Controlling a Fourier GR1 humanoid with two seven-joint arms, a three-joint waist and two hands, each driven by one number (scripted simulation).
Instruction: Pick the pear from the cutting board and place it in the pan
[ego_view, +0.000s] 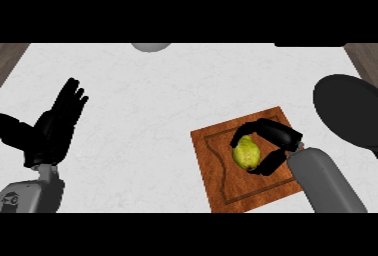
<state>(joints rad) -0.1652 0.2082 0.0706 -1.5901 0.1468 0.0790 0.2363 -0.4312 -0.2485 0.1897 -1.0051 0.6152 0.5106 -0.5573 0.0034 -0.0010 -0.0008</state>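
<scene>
Your right hand (269, 142) curls around the pear (246, 152), seemingly touching, on the cutting board (221, 175); the pan (351, 112) sits at two o'clock; your left hand (55, 125) rests released.

The pear (246, 151) lies on the cutting board (221, 175), left of the pan (348, 112).

the right forearm comes in from the lower right edge of the head view, grey and angled up toward the left. its black right hand (269, 142) bends inward at the wrist, fingers arched over the top and thumb curved below, so the two close into a ring round what it holds. the left forearm rises from the lower left corner, only a short grey stretch showing. the left hand (52, 127) rests open near the left edge, fingers straight and pointing up, thumb spread out to the left.
</scene>
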